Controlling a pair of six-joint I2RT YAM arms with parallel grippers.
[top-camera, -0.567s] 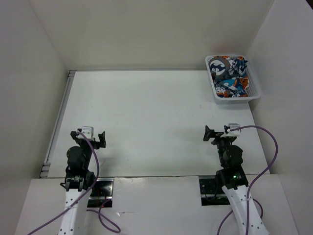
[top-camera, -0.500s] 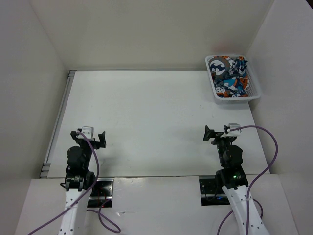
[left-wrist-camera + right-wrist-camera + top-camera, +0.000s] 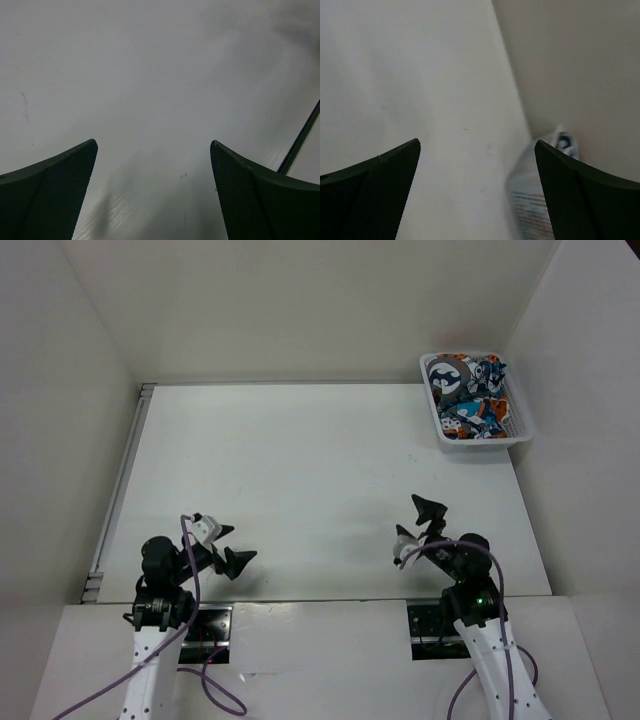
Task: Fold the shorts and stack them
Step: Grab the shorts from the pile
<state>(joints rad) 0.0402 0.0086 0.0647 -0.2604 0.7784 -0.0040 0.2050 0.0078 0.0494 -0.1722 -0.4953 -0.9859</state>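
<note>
As the shorts (image 3: 468, 395) in the upper-right basket (image 3: 478, 441) look soft and floppy, the left end effector (image 3: 236, 545) and right end effector (image 3: 418, 530), both released, should pinch an edge.

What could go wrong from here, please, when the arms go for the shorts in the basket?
1. The shorts lie crumpled in the basket at the far right corner of the table, beside the side wall. The open right pincer may bump that wall or the rim when it reaches in.
2. The heap looks tangled, so a grab may lift more than one pair or drag the basket.
3. The open left pincer sits far off and probably cannot help there.
</note>
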